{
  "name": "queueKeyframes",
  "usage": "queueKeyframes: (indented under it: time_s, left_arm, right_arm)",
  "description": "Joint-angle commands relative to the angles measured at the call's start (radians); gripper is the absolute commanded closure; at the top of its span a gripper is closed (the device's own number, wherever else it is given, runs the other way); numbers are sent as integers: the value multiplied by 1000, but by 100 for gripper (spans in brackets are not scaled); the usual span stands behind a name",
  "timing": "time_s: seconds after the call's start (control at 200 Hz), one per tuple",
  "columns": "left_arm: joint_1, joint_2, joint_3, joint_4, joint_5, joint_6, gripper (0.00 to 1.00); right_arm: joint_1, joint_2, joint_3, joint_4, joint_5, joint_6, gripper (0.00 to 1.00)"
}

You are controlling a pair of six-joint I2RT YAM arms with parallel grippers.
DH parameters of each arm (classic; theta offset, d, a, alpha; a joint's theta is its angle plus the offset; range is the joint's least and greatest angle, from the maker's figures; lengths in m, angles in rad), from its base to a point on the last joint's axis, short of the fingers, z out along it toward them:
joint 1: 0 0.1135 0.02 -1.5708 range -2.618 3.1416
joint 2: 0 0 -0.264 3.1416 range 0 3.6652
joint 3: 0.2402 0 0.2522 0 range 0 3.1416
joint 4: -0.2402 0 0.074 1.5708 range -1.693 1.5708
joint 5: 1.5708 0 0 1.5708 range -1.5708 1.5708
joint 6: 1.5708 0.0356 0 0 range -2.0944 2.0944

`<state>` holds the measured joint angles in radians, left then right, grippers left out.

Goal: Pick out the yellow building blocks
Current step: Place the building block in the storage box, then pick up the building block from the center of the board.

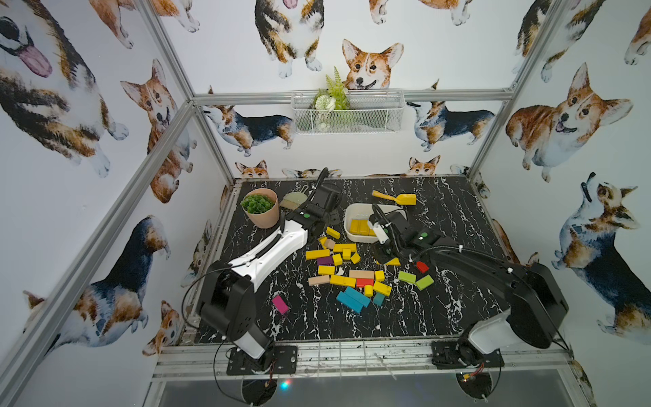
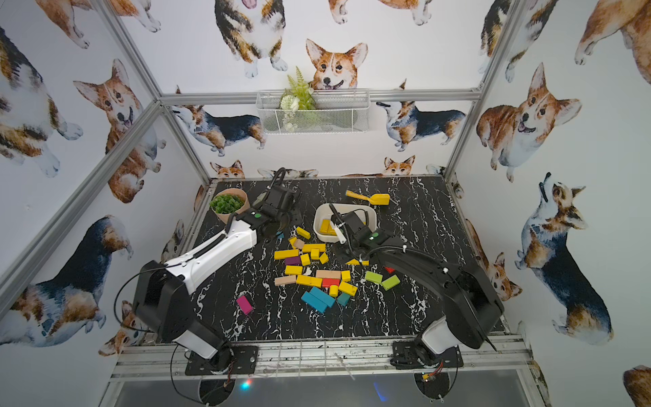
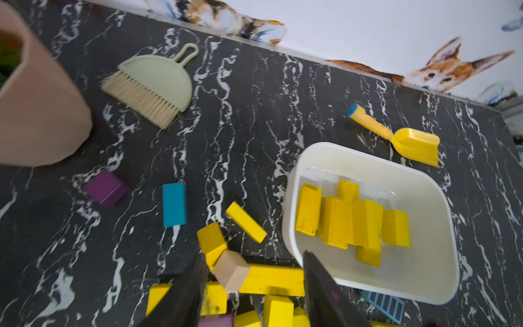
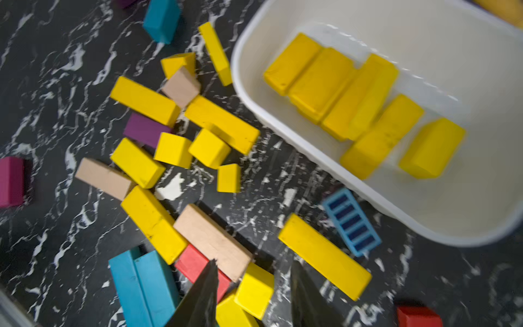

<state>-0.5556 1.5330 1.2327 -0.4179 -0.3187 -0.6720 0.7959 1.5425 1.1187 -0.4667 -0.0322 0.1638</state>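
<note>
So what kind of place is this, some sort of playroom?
Probably a robot test booth, not a playroom: metal frame lined with corgi wallpaper, two robot arms mounted at the table edge, toy blocks scattered on it.

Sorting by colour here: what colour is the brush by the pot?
Pale green brush, cream bristles; clearest in the left wrist view.

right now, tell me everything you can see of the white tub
The white tub looks like smooth glossy plastic: a rounded-corner rectangle with low walls and a rolled rim, upright and open-topped on the black marbled table. Several yellow building blocks lie bunched inside. A blue ridged piece sits beside its outer wall.
</note>
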Motion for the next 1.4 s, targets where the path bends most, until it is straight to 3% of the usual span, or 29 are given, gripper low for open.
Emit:
queueKeyframes:
  time_s: [0.0, 0.115, 0.36, 0.821, 1.161, 1.396]
  left_arm:
    - [38, -101, -124, 24, -84, -151, 42]
    - [71, -219, -267, 28, -110, -221, 42]
    - [181, -404, -491, -9, -110, -354, 43]
    - [293, -640, -608, -114, -161, -402, 44]
    - [312, -713, -618, -139, -180, -394, 45]
    - [315, -714, -613, -142, -178, -393, 46]
  right_arm:
    - [46, 96, 78, -72, -92, -154, 54]
    - [91, 209, 167, -125, -105, -214, 54]
    - [147, 370, 296, -179, -109, -273, 40]
    - [207, 545, 447, -266, -33, -331, 38]
    - [230, 609, 489, -296, 20, -337, 46]
    - [233, 619, 495, -293, 35, -327, 57]
